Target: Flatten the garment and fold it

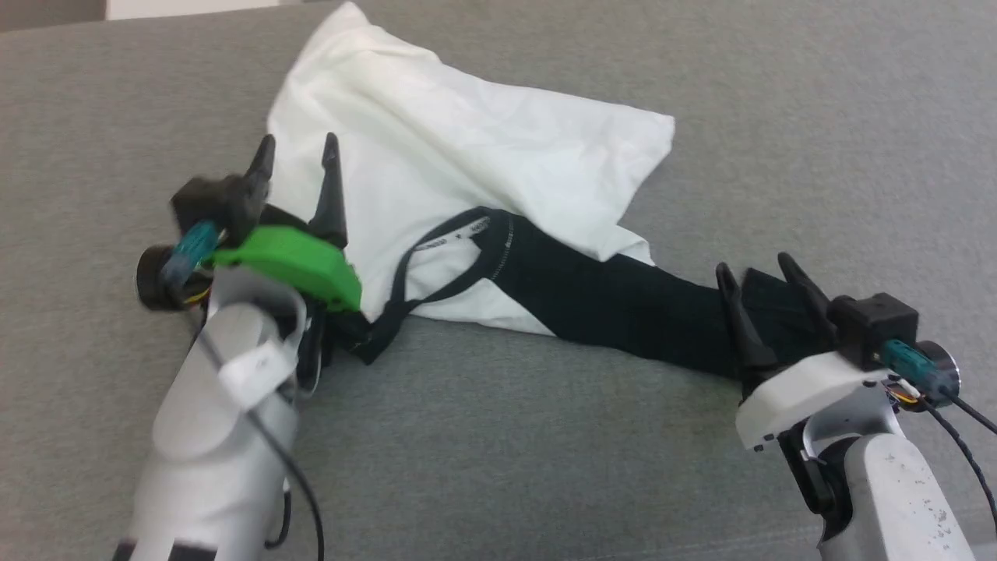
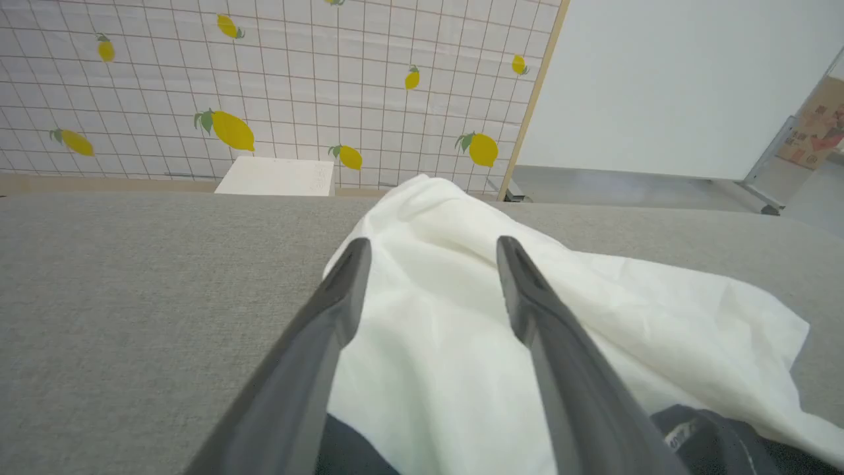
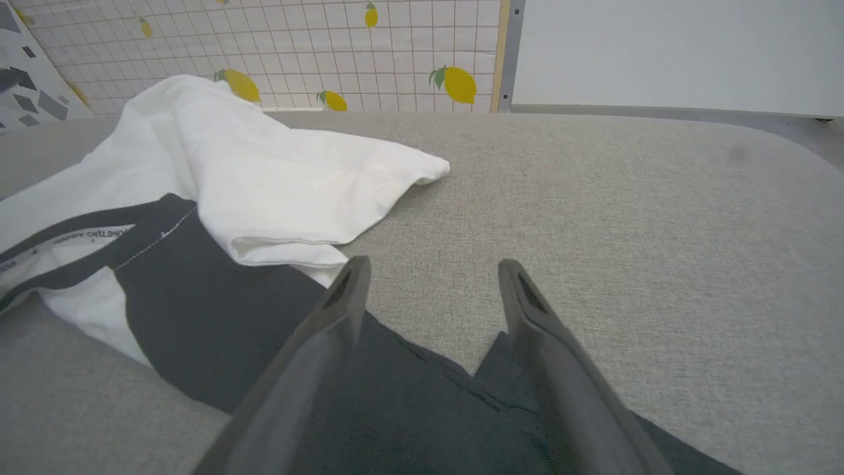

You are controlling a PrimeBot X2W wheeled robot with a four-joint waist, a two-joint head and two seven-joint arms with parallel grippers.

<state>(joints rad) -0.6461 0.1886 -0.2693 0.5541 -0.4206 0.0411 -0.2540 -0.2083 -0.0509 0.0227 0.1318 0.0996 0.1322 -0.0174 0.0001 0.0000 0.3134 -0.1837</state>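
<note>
Grey woven fabric covers the desk [image 1: 779, 117], which carries the garment [image 1: 467, 148] across its middle.

Left pincer [image 1: 299, 144]: both dark fingers stand wide apart, pointing away from the robot. No cloth is clamped between them. In the left wrist view the left pincer [image 2: 433, 244] is seen with its fingers spread over the white body of the garment [image 2: 448, 369]. The fingers do not touch the cloth. A green housing [image 1: 288, 261] sits just behind the fingers.

Right pincer [image 1: 755, 265]: fully spread, holding nothing. In the right wrist view the right pincer [image 3: 435, 264] lies over the far end of the black sleeve [image 3: 198, 310], and bare grey fabric shows between the fingertips. A white housing [image 1: 802, 382] sits behind these fingers.

Garment position:
- The white body is bunched and creased, with one layer folded over the upper part of the black sleeve [image 1: 623, 304].
- The sleeve runs from the neck opening toward the right pincer.
- The collar trim [image 3: 79, 221] lies open between the two pincers, nearer the left one, with small white lettering [image 3: 86, 235] inside the neck.
- A dark fold of cloth lies beside the green housing.

Beyond the far edge of the desk stands a gridded wall [image 2: 264, 79] printed with yellow lemons. A plain white panel [image 2: 659, 79] adjoins it, and a white box [image 2: 277, 177] sits at its foot.
</note>
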